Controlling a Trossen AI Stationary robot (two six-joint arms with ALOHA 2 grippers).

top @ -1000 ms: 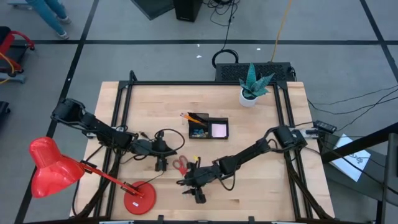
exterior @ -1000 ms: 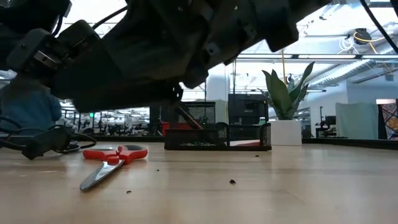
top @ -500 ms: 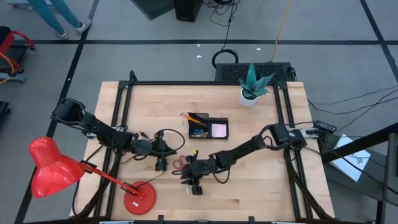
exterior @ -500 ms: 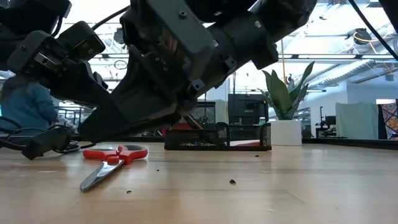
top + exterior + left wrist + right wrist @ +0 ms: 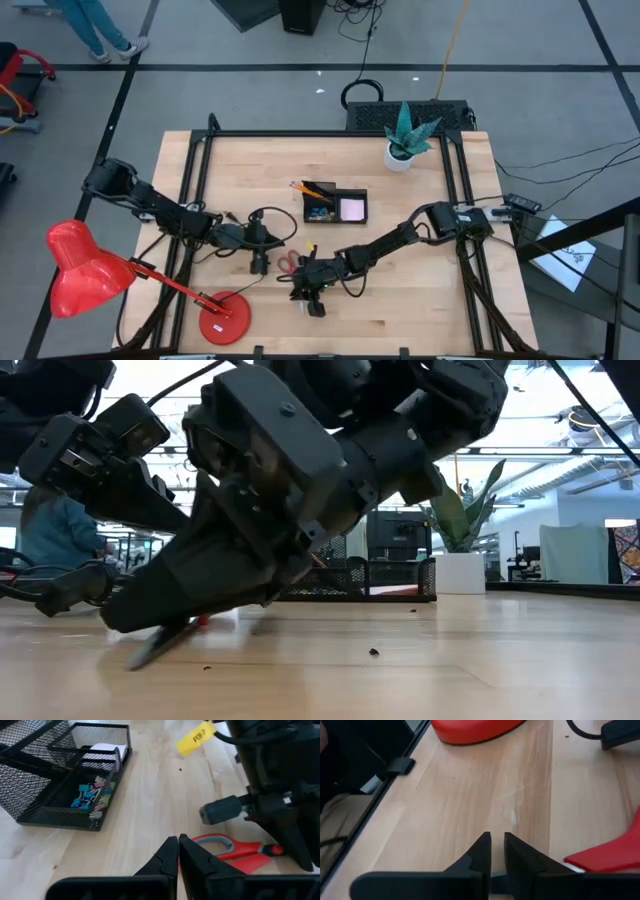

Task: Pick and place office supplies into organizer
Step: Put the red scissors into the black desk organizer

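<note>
Hovering my right gripper low at the frame's lower centre, fingers nearly closed on nothing, just beside the red-handled scissors on the table. My left gripper sits left of centre, fingers pressed together, empty. Organizer is mid-frame, above both.

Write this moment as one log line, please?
right gripper: low beside red scissors, nearly shut, empty | left gripper: waiting nearby, shut | organizer: clips, sticky notes inside
</note>
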